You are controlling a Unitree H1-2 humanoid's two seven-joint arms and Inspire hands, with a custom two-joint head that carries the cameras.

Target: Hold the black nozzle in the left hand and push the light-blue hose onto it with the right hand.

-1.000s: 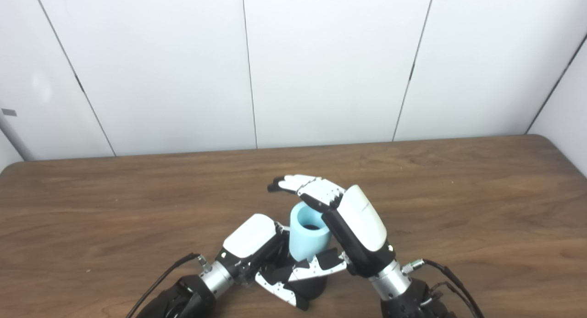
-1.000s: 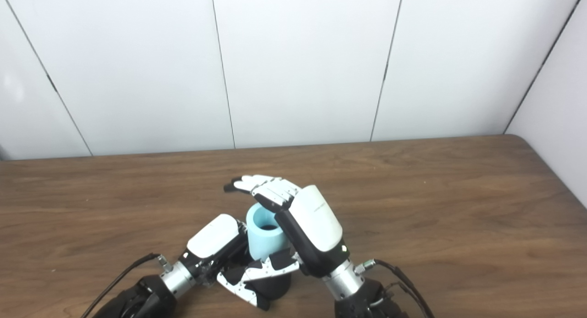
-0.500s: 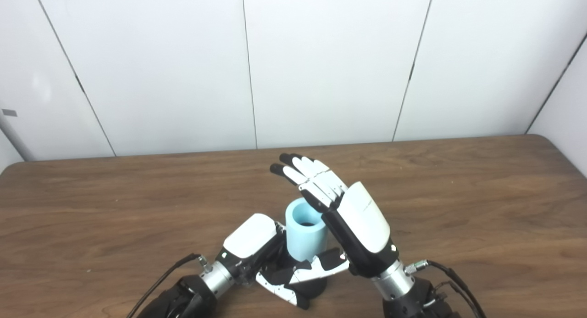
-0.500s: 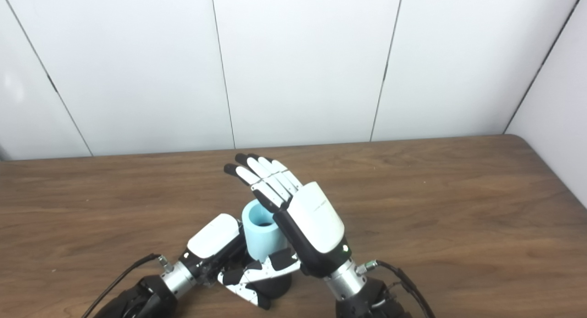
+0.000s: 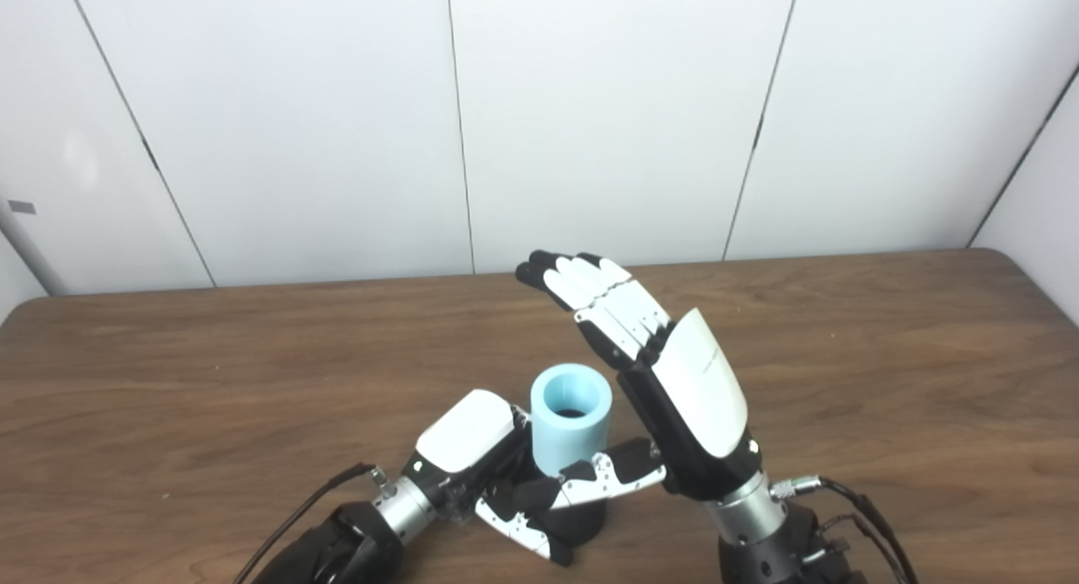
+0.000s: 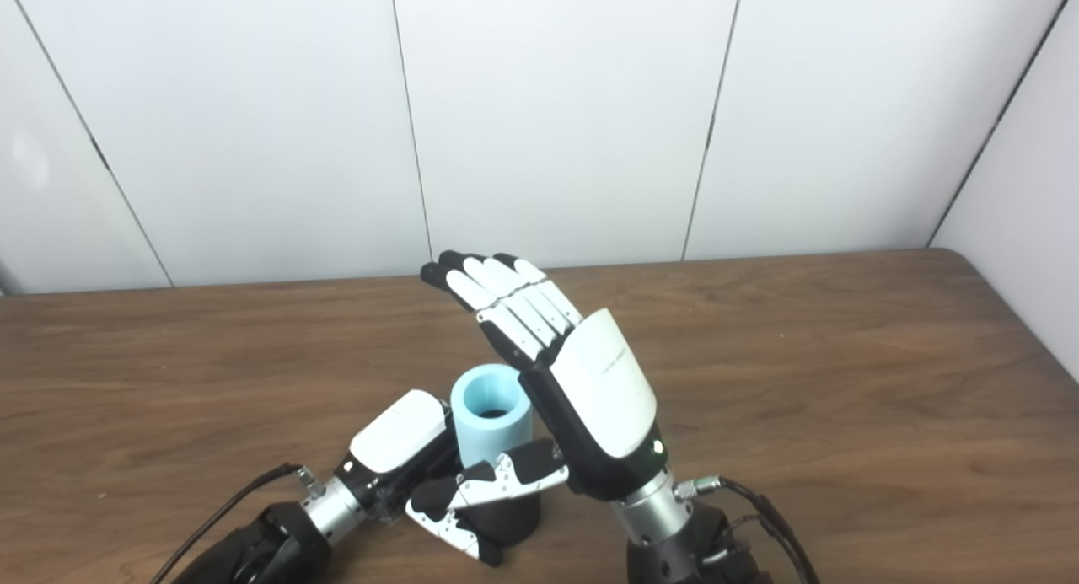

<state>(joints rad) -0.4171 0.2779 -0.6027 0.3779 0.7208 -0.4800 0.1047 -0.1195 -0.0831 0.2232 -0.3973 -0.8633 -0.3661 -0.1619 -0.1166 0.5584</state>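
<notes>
The light-blue hose stands upright as a short thick tube, its open end facing up, seated on the black nozzle below it. My left hand is shut on the black nozzle at the table's front, fingers wrapped round its base. My right hand is open just right of the hose, fingers straight and pointing up and back, thumb near the hose's lower right side. In the right eye view the hose shows left of the right hand, partly covered by it.
The brown wooden table stretches wide to both sides, with white wall panels behind its far edge. Black cables trail from both wrists near the front edge.
My right hand has uncurled from over the hose's top, straightened its fingers, and drawn up and to the right. The hose and the left hand have stayed in place.
</notes>
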